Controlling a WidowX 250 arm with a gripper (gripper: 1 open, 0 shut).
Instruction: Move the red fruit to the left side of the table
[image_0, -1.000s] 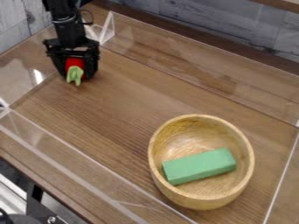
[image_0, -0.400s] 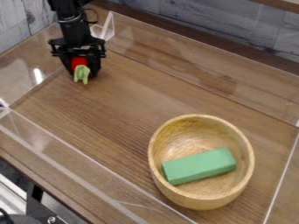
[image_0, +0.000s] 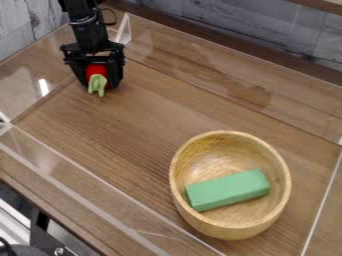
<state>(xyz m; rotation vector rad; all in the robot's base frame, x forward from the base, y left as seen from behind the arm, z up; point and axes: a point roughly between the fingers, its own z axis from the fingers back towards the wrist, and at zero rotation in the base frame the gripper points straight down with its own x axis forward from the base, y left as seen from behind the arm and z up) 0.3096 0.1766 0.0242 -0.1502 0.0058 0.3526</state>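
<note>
The red fruit (image_0: 96, 78) is a small glossy red toy with a light green leafy end, held over the brown wood-grain table (image_0: 147, 130) at the far left. My black gripper (image_0: 95, 75) hangs straight over it, jaws closed on the fruit.
A wooden bowl (image_0: 230, 184) with a green rectangular block (image_0: 227, 189) in it stands at the front right. Low clear acrylic walls (image_0: 40, 60) border the tabletop on all sides, close behind and to the left of the gripper.
The gripper and the fruit have shifted slightly to the right and toward the back. The jaws stay closed on the fruit.
</note>
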